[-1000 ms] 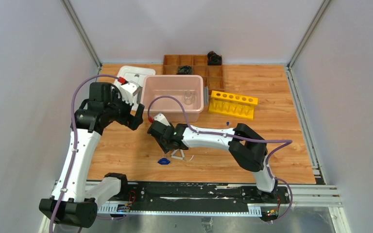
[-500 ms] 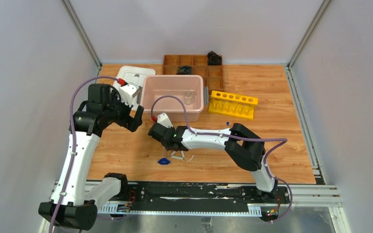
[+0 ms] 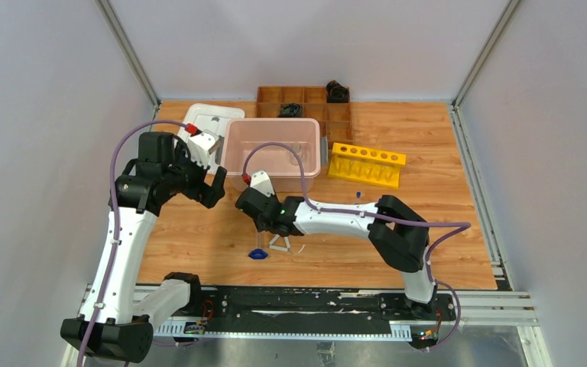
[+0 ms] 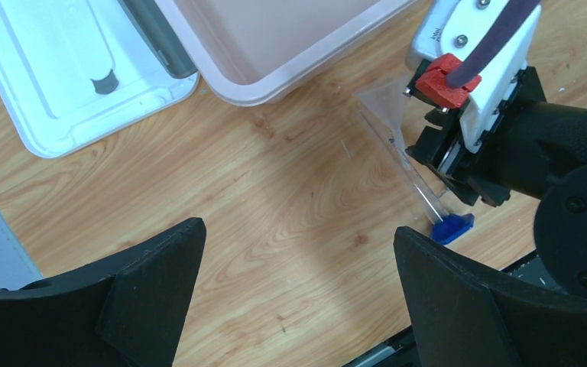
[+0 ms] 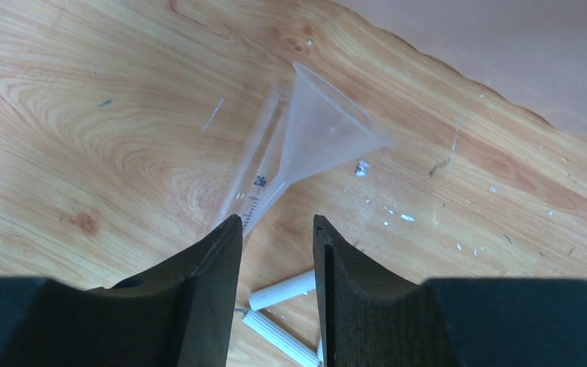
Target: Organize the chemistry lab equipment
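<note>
- Blue piece (image 3: 258, 254) and white triangle (image 5: 283, 292): both lie on the tabletop (image 3: 443, 176), on the side far from the pink bin (image 3: 229, 145). The triangle is the closer of the two to the bin.
- Right fingers (image 5: 229, 233): they are low over the tabletop, in front of the bin, and point toward it. They are parted with a narrow gap and I see nothing clamped between them.
- Funnel (image 5: 325, 134): it lies on its side in front of the bin.
  - Its long axis runs from the right fingers obliquely toward the bin, with the thin stem end at the mouth of the gap and the wide mouth on the bin's side.
  - The stem tip is just at the tip of one finger, not yet well inside.
- Tube (image 5: 248, 164): it is clear and lies along the stem, almost parallel, touching it or nearly so.
- My judgement: the fingers need to go a little forward along the stem, toward the bin, before they close. Otherwise they may catch only the tip, or the tube together with it.
- Left fingers (image 4: 160, 260): spread wide and empty, they hang by the bin's front left corner, well apart from the funnel. So the right arm is the nearer one.
</note>
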You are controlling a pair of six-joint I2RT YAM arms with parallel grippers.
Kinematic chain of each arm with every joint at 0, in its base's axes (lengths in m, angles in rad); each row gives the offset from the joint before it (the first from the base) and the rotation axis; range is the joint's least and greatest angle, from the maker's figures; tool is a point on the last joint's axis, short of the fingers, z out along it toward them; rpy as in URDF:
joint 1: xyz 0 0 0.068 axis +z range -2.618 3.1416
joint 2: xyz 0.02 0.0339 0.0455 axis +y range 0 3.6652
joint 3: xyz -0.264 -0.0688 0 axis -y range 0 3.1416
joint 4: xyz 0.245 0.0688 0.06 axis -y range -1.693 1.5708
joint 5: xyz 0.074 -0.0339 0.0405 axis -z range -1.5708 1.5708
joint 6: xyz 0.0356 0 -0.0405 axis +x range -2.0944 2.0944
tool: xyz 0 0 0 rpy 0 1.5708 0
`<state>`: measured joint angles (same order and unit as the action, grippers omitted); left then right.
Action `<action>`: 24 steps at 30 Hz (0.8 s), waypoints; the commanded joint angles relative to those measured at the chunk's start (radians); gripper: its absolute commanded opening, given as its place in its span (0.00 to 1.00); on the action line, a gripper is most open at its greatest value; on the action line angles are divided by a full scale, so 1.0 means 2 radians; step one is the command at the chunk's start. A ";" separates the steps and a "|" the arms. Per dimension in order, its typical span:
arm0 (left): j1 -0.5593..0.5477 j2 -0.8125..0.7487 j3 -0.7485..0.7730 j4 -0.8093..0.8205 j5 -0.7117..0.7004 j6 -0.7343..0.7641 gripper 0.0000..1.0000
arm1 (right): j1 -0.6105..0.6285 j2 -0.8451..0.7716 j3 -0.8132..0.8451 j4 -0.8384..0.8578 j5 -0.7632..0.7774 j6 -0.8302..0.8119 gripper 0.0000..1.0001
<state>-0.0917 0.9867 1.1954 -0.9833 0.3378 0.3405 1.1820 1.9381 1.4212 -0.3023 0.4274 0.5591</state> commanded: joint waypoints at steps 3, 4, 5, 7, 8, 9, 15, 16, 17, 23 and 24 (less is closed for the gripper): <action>0.004 -0.012 0.005 -0.001 0.004 0.007 1.00 | -0.013 0.040 0.031 0.008 0.021 0.010 0.41; 0.004 -0.012 0.004 0.000 0.004 0.008 1.00 | -0.014 0.047 0.033 0.008 0.022 0.009 0.40; 0.004 -0.012 0.004 -0.001 0.002 0.008 1.00 | -0.016 0.051 0.035 0.007 0.023 0.009 0.39; 0.003 -0.012 0.003 0.000 0.001 0.010 1.00 | -0.018 0.060 0.037 0.006 0.025 0.009 0.37; 0.003 -0.013 0.002 -0.001 0.001 0.011 1.00 | -0.019 0.062 0.037 0.006 0.026 0.010 0.36; 0.004 -0.013 0.001 -0.001 0.001 0.012 1.00 | -0.020 0.066 0.037 0.006 0.027 0.010 0.35; 0.004 -0.010 -0.003 -0.001 0.000 0.015 1.00 | -0.026 0.077 0.033 0.004 0.029 0.019 0.30; 0.004 -0.010 -0.003 -0.001 0.000 0.016 1.00 | -0.026 0.077 0.033 0.004 0.029 0.020 0.29; 0.004 -0.010 -0.003 -0.001 0.000 0.015 1.00 | -0.026 0.079 0.033 0.002 0.028 0.021 0.28; 0.004 -0.009 0.000 0.000 0.001 0.017 1.00 | -0.027 0.080 0.030 -0.010 0.012 0.029 0.12; 0.004 -0.010 0.000 -0.001 0.000 0.017 1.00 | -0.027 0.075 0.025 -0.010 0.011 0.030 0.06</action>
<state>-0.0917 0.9768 1.1946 -0.9836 0.3363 0.3637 1.1419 2.0823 1.4654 -0.2874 0.4458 0.5888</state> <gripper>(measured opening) 0.997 0.150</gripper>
